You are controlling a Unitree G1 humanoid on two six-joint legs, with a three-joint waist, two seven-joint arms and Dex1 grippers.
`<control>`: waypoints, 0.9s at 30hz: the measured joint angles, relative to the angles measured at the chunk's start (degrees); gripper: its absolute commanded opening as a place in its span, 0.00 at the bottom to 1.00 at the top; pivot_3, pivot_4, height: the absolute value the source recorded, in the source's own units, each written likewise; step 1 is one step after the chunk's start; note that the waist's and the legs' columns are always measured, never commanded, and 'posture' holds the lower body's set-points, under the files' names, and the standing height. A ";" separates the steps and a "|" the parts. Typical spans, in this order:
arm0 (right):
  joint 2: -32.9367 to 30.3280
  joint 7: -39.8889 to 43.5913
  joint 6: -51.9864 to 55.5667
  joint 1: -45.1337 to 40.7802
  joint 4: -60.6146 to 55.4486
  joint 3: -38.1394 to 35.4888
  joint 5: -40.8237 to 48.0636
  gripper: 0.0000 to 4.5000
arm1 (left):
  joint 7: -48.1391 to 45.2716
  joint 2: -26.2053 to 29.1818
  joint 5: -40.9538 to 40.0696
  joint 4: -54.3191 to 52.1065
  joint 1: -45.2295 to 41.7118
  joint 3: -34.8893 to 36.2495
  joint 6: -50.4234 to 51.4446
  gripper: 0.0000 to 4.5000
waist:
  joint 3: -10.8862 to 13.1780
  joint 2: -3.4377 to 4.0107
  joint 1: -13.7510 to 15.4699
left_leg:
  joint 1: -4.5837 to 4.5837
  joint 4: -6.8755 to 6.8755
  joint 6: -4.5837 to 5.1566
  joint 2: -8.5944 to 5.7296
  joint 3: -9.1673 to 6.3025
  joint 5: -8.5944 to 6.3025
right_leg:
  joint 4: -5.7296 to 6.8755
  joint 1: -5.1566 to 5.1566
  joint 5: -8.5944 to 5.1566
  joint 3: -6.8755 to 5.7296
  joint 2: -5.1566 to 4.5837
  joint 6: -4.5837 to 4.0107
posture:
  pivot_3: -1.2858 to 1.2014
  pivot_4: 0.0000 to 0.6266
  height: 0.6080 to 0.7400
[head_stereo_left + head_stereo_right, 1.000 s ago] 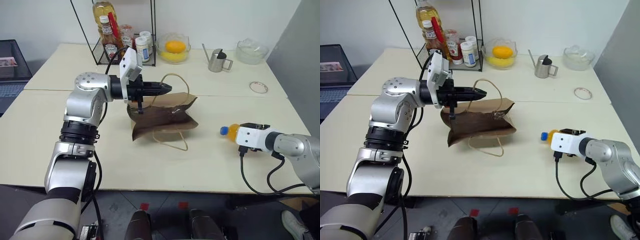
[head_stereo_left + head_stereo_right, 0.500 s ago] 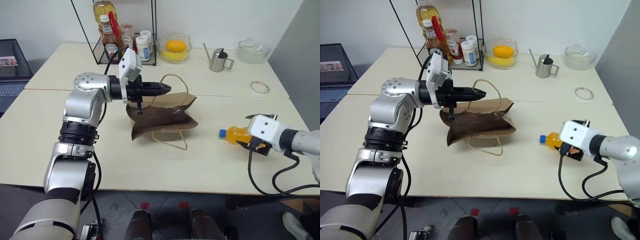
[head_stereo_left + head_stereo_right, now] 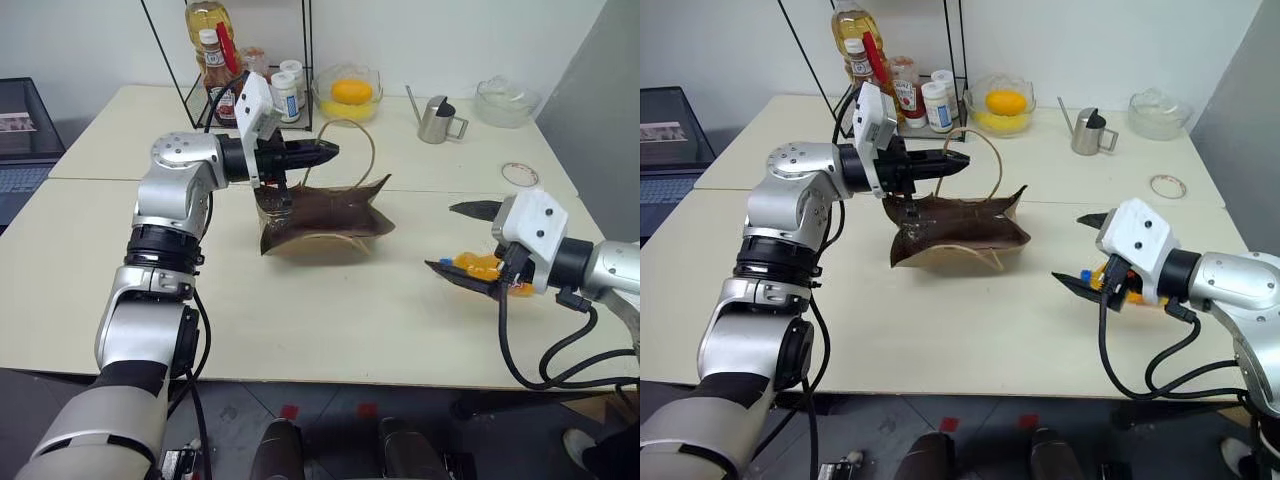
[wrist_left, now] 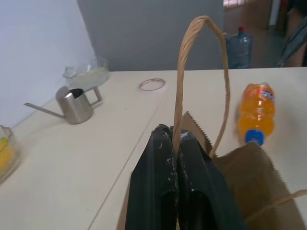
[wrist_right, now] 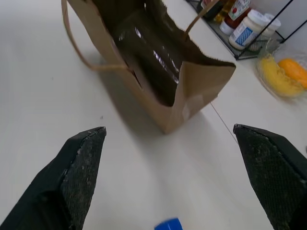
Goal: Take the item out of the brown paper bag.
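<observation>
The left gripper [image 3: 325, 151] is pinching a handle [image 4: 199, 72] of the brown paper bag [image 3: 325, 217], jaws closed; the right gripper [image 3: 1080, 250] is hovering jaws wide open beside the item [image 4: 255, 112] lying on the counter [image 3: 300, 310]

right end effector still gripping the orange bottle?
No: the right end effector stands wide open above the table, and the orange soda bottle lies on the table beneath it, ungripped.

The brown paper bag [image 3: 322, 215] sits mid-table, its mouth gaping upward — one cord handle [image 3: 350, 150] pulled upright, the other [image 3: 958, 257] drooping. The item [image 3: 482, 268], a small orange bottle with a blue cap, lies on the tabletop outside it.
</observation>
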 measured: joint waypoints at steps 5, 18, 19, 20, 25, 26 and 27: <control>2.06 -1.76 -0.10 -4.29 0.87 4.30 1.26 0.99 | 3.30 -1.55 3.30 10.06 -4.39 0.06 -7.50 0.00 | 0.00 0.00 0.00 | -0.05 0.02 0.00 -0.01 0.00 0.00 | -0.01 -0.03 0.00 0.00 0.00 0.00 | 0.52 0.24 1.00; 2.35 -2.38 -2.51 -6.91 4.76 7.67 1.13 1.00 | 7.09 -0.67 11.24 28.39 -12.68 0.12 -20.72 0.77 | 0.00 0.00 -0.04 | -0.12 -0.01 0.00 -0.01 0.01 0.00 | 0.02 -0.13 0.00 -0.01 0.00 0.00 | 0.52 0.24 1.00; 2.09 -2.37 -2.68 -6.87 4.84 7.67 1.14 1.00 | 7.00 0.13 11.61 28.93 -13.25 0.13 -21.30 0.84 | 0.00 0.00 -0.04 | -0.12 -0.01 0.00 -0.01 0.01 0.00 | 0.02 -0.13 0.00 -0.01 0.00 0.00 | 0.52 0.24 1.00; 1.93 -2.37 -2.83 -6.80 4.87 7.66 1.15 1.00 | 6.92 0.78 11.83 29.19 -13.49 0.14 -21.68 0.84 | 0.00 0.00 -0.05 | -0.12 -0.02 0.00 -0.01 0.01 0.00 | 0.02 -0.13 0.00 -0.01 0.00 0.00 | 0.52 0.24 1.00; 1.50 -2.42 -3.56 -6.21 5.36 7.61 1.11 1.00 | 6.96 4.08 14.41 30.68 -13.74 0.09 -24.31 0.84 | 0.00 0.00 -0.07 | -0.11 -0.01 0.00 0.00 0.01 0.00 | 0.03 -0.13 0.00 -0.02 0.00 0.00 | 0.52 0.24 1.00; 1.49 -2.52 -4.10 -6.01 5.41 7.61 0.97 1.00 | 7.49 4.49 15.48 30.91 -13.71 -0.25 -25.49 0.84 | 0.00 0.00 -0.07 | -0.12 -0.01 -0.01 0.00 0.01 0.00 | 0.03 -0.13 0.00 -0.02 0.00 0.00 | 0.52 0.24 1.00; 1.48 -2.68 -4.72 -5.68 5.47 7.61 0.77 1.00 | 8.37 5.21 16.62 31.06 -13.63 -0.73 -26.89 0.84 | 0.00 0.00 -0.06 | -0.12 -0.01 -0.01 0.00 0.01 0.00 | 0.03 -0.13 0.00 -0.02 0.00 0.00 | 0.52 0.24 1.00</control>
